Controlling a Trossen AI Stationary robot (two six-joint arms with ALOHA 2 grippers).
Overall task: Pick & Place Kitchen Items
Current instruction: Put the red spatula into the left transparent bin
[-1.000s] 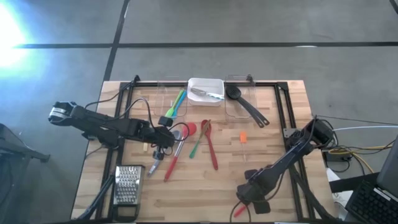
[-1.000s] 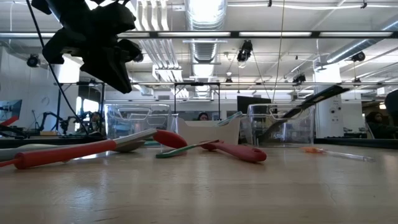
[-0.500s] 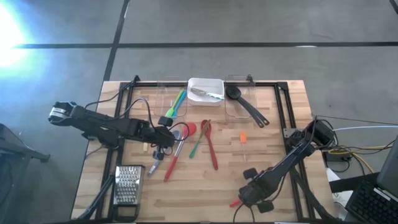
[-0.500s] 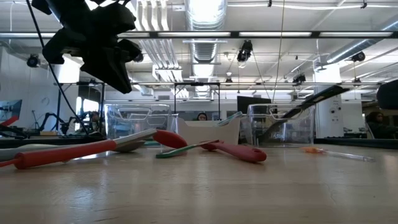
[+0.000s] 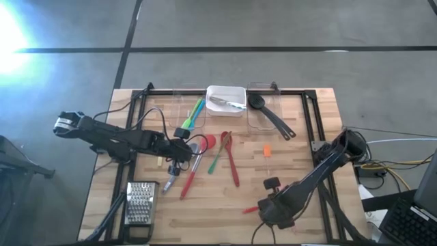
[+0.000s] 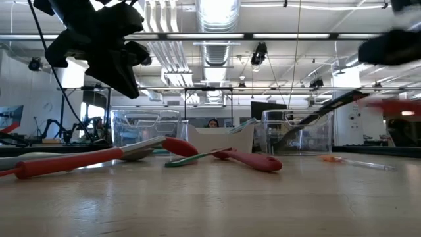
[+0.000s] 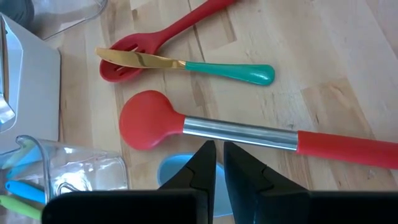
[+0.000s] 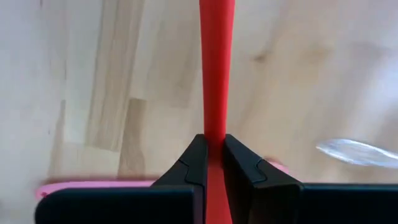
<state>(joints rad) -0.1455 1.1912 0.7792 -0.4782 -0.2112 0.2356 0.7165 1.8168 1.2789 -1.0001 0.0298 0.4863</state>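
Grey concrete floor with dark seams; ceiling ducts under bright strip lights.

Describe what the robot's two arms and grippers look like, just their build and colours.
Both arms are dark, slim and jointed. The left arm has a pale band at its outer end, with black cables trailing along it. The right arm is plain black, with cables near its base. The left gripper and right gripper each have two black, wedge-shaped fingers with stepped inner edges.

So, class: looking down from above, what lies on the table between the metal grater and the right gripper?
Nothing: in the high view, bare wood runs from the grater to the right gripper and its red utensil.
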